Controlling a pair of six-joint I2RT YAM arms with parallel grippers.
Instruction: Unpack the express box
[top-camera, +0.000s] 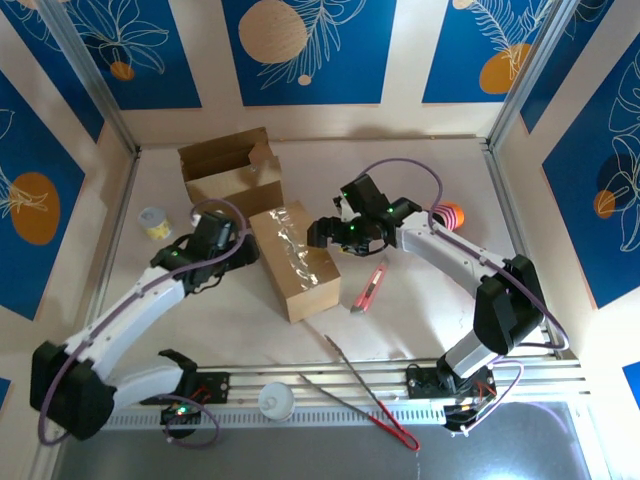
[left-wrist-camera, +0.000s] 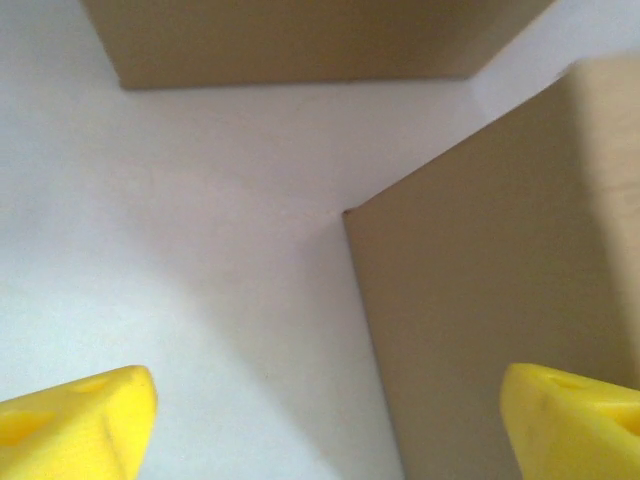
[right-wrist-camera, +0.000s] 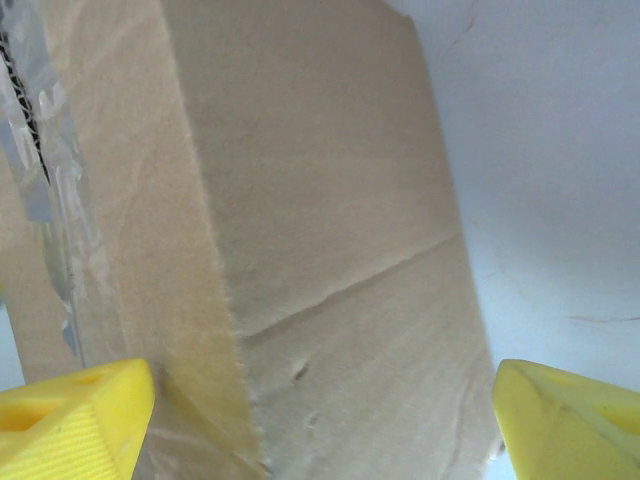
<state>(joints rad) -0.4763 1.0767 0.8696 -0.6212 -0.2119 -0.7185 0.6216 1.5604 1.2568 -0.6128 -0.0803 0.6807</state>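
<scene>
on the table (top-camera: 320, 160), box (top-camera: 293, 260) lies between left end effector (left-wrist-camera: 328, 390) and right end effector (right-wrist-camera: 325, 380), both apart.

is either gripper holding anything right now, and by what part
Nothing is held. The left gripper stands open beside the taped cardboard box; the right gripper is open too, facing the box's side without gripping it.

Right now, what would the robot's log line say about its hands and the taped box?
left hand: open, beside taped box | right hand: open, at its opposite side | tape: on box top | cutter: on table, unheld
</scene>
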